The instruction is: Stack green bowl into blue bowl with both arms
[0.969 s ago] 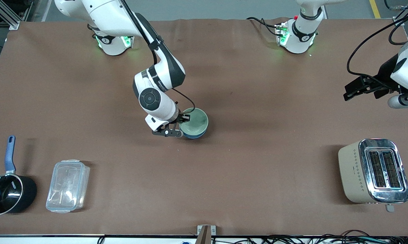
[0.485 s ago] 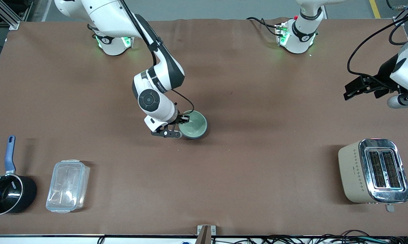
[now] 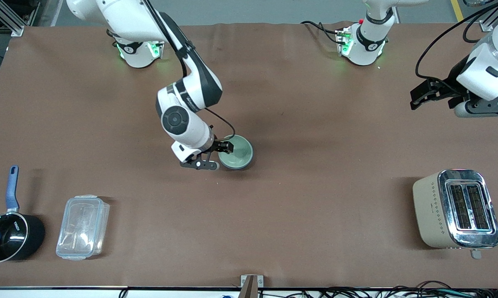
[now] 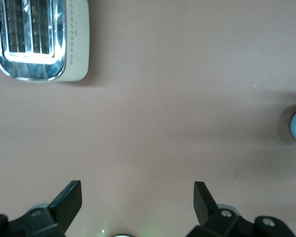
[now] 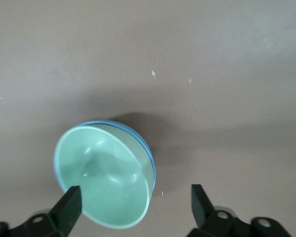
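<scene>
The green bowl [image 3: 235,152] sits inside the blue bowl near the table's middle. In the right wrist view the blue bowl [image 5: 141,138] shows only as a thin rim around the green bowl [image 5: 103,177]. My right gripper [image 3: 224,156] is open at the bowls' edge toward the right arm's end. Its jaws [image 5: 135,202] have let go and risen above the green rim, one finger over the inside and one outside. My left gripper [image 3: 417,96] is open and empty, up in the air over bare table near the left arm's end. It shows open in the left wrist view [image 4: 138,197].
A beige toaster [image 3: 456,209] stands toward the left arm's end, near the front camera, also in the left wrist view [image 4: 39,39]. A clear lidded box [image 3: 82,227] and a black saucepan with a blue handle [image 3: 9,231] stand toward the right arm's end.
The green bowl has sunk level into the blue bowl. The right gripper has drawn back a little toward the right arm's end. The left hand has shifted toward the robots' bases.
</scene>
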`<action>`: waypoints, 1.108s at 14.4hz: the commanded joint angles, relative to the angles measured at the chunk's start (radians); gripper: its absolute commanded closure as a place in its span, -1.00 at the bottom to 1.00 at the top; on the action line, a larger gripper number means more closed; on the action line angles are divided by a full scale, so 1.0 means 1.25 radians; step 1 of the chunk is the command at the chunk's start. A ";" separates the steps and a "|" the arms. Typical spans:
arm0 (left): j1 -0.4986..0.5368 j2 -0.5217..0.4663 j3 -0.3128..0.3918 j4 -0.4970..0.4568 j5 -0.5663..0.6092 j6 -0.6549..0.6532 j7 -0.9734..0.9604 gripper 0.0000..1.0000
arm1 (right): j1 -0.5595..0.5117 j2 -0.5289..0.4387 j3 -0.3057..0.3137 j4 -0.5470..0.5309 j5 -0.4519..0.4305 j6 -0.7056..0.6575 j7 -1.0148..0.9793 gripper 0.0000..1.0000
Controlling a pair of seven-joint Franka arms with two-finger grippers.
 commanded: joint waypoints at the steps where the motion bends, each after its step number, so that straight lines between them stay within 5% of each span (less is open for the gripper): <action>1: 0.000 -0.038 0.009 -0.043 0.003 0.007 -0.002 -1.00 | -0.013 -0.160 -0.053 -0.026 -0.121 -0.084 -0.004 -1.00; 3: 0.003 -0.038 0.009 -0.044 0.003 0.007 -0.003 -1.00 | -0.025 -0.225 -0.115 -0.026 -0.229 -0.143 -0.010 -1.00; 11: 0.007 -0.062 0.012 -0.035 0.012 0.001 0.010 -1.00 | -0.148 -0.386 -0.213 -0.004 -0.245 -0.302 -0.127 -1.00; 13: 0.030 -0.065 0.009 -0.034 0.011 -0.013 0.013 -1.00 | -0.218 -0.381 -0.205 0.076 -0.243 -0.378 -0.132 -1.00; 16: 0.027 -0.065 0.001 -0.032 0.012 -0.014 0.010 -1.00 | -0.450 -0.379 -0.049 0.142 -0.240 -0.466 -0.139 -1.00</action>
